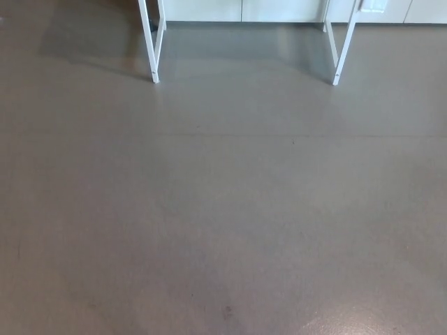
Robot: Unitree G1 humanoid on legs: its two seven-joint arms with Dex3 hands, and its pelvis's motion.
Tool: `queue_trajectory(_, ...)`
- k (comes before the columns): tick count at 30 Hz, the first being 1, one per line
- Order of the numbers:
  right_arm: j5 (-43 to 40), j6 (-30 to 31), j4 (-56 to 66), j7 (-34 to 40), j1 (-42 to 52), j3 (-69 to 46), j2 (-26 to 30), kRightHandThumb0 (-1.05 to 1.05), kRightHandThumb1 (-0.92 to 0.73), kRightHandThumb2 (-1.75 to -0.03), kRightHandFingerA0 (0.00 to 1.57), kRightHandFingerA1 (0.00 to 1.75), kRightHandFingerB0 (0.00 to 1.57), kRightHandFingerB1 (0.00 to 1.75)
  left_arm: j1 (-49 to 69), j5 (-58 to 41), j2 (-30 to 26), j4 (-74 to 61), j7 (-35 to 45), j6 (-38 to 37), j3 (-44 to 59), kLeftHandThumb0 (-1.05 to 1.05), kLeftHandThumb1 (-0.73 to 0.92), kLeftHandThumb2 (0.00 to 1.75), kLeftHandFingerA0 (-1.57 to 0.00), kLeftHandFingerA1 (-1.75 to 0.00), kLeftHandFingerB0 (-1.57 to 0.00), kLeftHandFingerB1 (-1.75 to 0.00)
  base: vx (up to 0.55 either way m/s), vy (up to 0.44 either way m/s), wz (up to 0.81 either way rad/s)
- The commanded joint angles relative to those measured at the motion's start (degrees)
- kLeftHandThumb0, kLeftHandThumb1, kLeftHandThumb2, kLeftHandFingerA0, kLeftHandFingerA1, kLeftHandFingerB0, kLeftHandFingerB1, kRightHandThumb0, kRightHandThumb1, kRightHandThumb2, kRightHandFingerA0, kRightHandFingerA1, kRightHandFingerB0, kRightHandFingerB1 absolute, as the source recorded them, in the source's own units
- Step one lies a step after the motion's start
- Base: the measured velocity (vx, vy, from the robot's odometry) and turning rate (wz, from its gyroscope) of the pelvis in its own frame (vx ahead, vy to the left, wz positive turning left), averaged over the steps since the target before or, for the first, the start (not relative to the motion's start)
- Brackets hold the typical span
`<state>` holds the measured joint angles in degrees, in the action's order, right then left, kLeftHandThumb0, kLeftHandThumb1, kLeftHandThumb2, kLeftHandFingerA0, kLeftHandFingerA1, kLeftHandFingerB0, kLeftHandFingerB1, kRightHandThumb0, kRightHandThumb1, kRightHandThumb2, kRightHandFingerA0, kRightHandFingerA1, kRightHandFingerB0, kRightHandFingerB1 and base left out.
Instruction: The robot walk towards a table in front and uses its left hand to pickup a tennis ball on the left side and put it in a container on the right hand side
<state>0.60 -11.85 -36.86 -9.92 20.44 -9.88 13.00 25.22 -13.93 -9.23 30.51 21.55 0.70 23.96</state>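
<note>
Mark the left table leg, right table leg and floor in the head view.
left table leg (148,42), head view, mid-shaft of the front white leg.
right table leg (345,49), head view, mid-shaft of the front white leg.
floor (223,209), head view, bare grey centre.
</note>
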Motion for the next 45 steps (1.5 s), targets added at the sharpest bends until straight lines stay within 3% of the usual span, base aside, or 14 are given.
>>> queue_trajectory(1,-0.38,-2.45,-1.1,-0.23,-0.26,-0.07,0.96,-0.42,-0.4,-0.73,0.62,0.58,0.37,0.51,0.7,-1.59,-0.54,-0.18,1.15,-0.87,0.25,0.04,0.44,0.87,-0.32,-0.57,-0.19,-0.5,0.0,0.0,0.0)
queue_trajectory(13,-0.14,-3.4,-2.24,-0.48,-0.96,0.64,1.53,-0.41,-0.4,-0.72,0.63,0.58,0.36,0.5,1.23,-2.07,-0.47,-2.26,0.59,0.33,-0.05,0.04,0.44,0.87,-0.35,-0.58,-0.2,-0.5,0.01,0.0,0.04)
queue_trajectory(14,-0.26,-3.26,-1.78,-0.59,-0.87,0.74,1.49,-0.35,-0.5,-0.55,0.68,0.47,0.41,0.4,1.16,-2.03,-0.43,-2.74,0.06,0.83,-0.04,0.05,0.43,0.87,-0.37,-0.59,-0.21,-0.51,-0.01,0.07,-0.08)
queue_trajectory(15,-0.32,-3.46,-1.66,-0.56,-0.79,0.75,1.47,-0.35,-0.5,-0.56,0.7,0.48,0.43,0.4,1.12,-1.97,-0.47,-2.57,0.03,0.65,-0.04,0.05,0.44,0.88,-0.38,-0.59,-0.2,-0.5,0.02,0.135,-0.07)
queue_trajectory(16,-0.21,-3.14,-1.47,-0.47,-0.8,0.83,1.56,-0.43,-0.4,-0.73,0.62,0.58,0.37,0.49,0.88,-1.92,-0.56,-2.15,0.12,0.43,-0.08,0.04,0.44,0.88,-0.38,-0.59,-0.2,-0.5,0.04,0.172,0.01)
queue_trajectory(28,-0.06,-2.52,-0.89,-0.09,-0.59,1.46,1.81,-0.43,-0.4,-0.73,0.62,0.57,0.36,0.5,1.22,-1.94,-0.49,-2.83,-0.41,0.78,-0.24,0.05,0.44,0.88,-0.37,-0.59,-0.21,-0.5,0.17,0.27,-0.18)
queue_trajectory(40,0.79,-4.2,-3.55,0.04,-2.04,2.34,2.55,-0.45,-0.41,-0.75,0.66,0.59,0.38,0.51,0.57,-2.18,-0.94,-1.46,0.46,-0.34,-0.54,0.04,0.44,0.87,-0.36,-0.59,-0.19,-0.5,0.15,-0.107,0.08)
queue_trajectory(41,1.24,-4.26,-4.46,0.6,-2.44,2.6,2.69,-0.4,-0.5,-0.56,0.73,0.46,0.44,0.4,0.66,-2.14,-0.95,-1.56,0.17,-0.08,-0.59,0.04,0.43,0.87,-0.37,-0.59,-0.2,-0.5,0.22,-0.13,0.11)
queue_trajectory(42,1.13,-4.05,-4.16,0.66,-2.28,2.66,2.67,-0.44,-0.4,-0.74,0.67,0.59,0.38,0.51,0.95,-2.19,-0.79,-2.16,-0.14,0.33,-0.64,0.06,0.44,0.88,-0.38,-0.59,-0.21,-0.51,0.18,-0.137,-0.06)
queue_trajectory(45,0.76,-3.7,-2.45,0.27,-1.35,2.72,2.67,-0.44,-0.41,-0.74,0.66,0.59,0.38,0.51,1.85,-2.43,-0.3,-4.11,-0.69,1.29,-0.77,0.06,0.44,0.88,-0.37,-0.59,-0.21,-0.51,0.16,-0.091,-0.01)
